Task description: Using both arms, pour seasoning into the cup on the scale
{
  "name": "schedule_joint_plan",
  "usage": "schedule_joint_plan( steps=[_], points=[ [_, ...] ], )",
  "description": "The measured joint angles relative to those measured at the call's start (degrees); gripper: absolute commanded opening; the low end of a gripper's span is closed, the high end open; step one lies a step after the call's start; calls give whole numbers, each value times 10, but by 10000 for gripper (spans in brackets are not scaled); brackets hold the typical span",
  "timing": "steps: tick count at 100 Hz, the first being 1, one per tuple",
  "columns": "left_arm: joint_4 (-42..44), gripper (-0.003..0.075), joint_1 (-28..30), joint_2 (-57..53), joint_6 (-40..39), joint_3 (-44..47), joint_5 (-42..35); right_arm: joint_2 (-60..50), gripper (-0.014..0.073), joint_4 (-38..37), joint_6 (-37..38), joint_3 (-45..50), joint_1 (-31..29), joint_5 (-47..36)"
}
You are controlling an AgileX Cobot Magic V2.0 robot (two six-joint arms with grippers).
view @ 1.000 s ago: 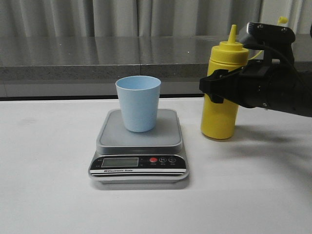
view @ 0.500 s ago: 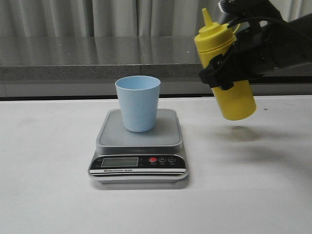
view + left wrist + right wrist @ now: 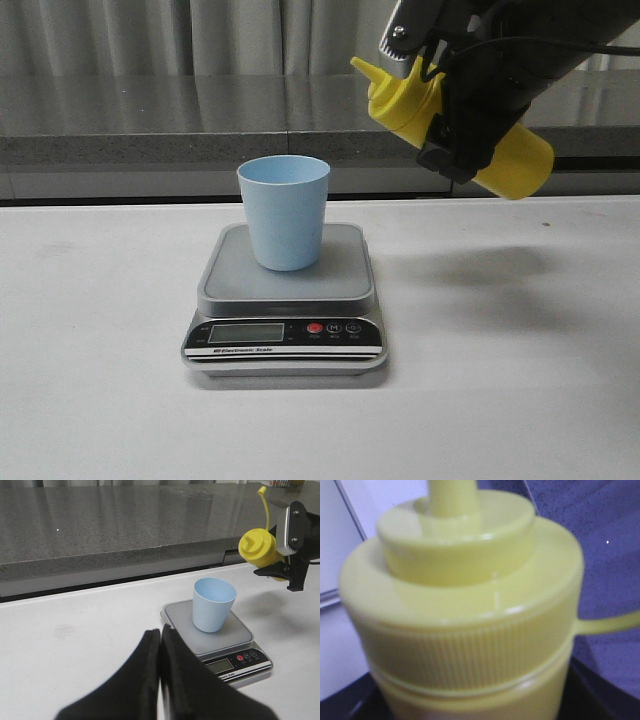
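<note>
The right gripper (image 3: 462,120) lifts the yellow seasoning bottle (image 3: 515,160) off the table, higher than before, and tips its nozzle toward the cup (image 3: 284,212)

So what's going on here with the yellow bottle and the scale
The right gripper holds the yellow seasoning bottle in the air, tilted so its nozzle points toward the pale blue cup, though it is off to the side of the rim, not above it. The cup stands upright on the scale, and nothing is visibly pouring. The left gripper is shut and empty, held high over the table short of the scale.
</note>
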Motion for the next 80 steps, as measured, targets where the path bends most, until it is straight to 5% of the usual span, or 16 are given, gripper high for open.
schedule_joint_plan(
  steps=[25,80],
  points=[
    [0,-20,0,0,0,0,0,0,-58,-149,1,-23,44,60],
    [0,-20,0,0,0,0,0,27,-58,-355,24,-25,128,178]
  ],
)
